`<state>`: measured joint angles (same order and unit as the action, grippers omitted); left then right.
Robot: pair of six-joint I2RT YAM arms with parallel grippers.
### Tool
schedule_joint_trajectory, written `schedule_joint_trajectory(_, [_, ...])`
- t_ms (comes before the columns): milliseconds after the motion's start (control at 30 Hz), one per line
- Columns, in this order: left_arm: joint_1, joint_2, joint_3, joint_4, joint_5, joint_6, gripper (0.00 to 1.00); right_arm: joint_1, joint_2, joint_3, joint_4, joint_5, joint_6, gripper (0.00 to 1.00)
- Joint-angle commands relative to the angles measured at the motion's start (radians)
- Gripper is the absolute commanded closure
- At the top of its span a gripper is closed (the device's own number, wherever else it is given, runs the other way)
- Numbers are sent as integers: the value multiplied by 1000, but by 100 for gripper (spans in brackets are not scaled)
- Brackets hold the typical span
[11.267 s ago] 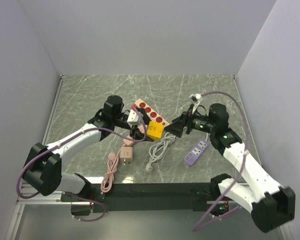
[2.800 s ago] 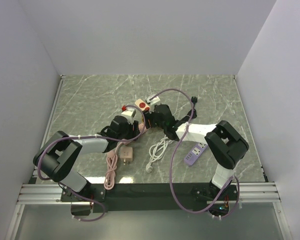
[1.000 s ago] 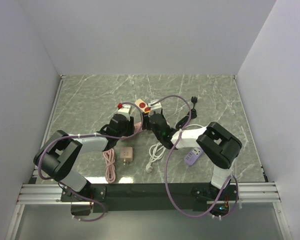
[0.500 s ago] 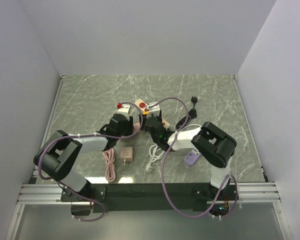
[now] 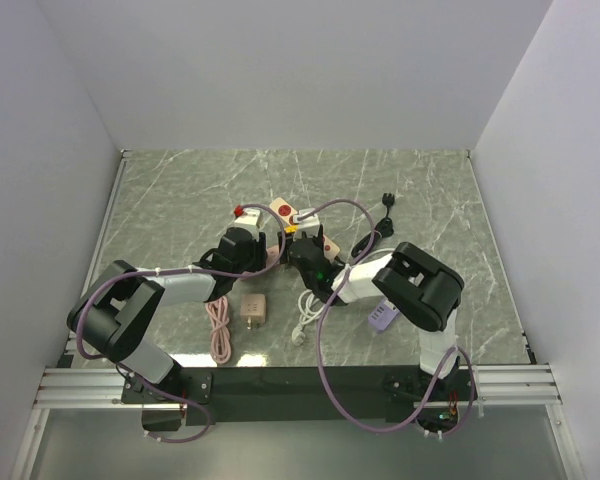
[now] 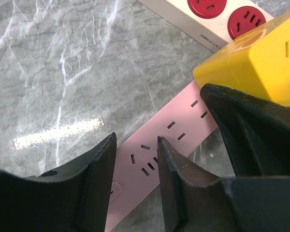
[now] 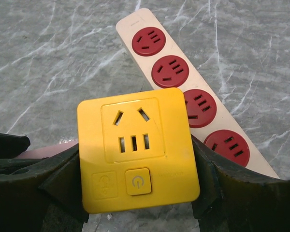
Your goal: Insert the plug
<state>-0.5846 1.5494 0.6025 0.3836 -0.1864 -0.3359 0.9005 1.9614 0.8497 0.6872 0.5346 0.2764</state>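
Clamping the yellow plug (image 7: 137, 145) from both sides, the right gripper (image 7: 137, 174) holds it near the desk's (image 5: 180, 190) middle, at the pink power strip's (image 6: 183, 125) end, beside the red-socket strip (image 7: 183, 82). Over the pink power strip, the left gripper (image 6: 135, 145) has its fingers narrowly apart; I cannot tell whether it grips anything.

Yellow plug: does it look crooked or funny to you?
A little. The yellow plug, pinched in the right gripper, sits at a slant to the cream strip with the red sockets. Nothing looks broken or spilled.
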Motion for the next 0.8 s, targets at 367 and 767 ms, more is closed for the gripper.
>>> schedule_joint_trajectory(367, [-6, 18, 11, -58, 27, -12, 58, 48, 235, -118, -583, -426, 181, 100])
schedule_joint_trajectory(767, [-6, 21, 16, -63, 22, -15, 57, -12, 91, -95, -577, -433, 107, 100])
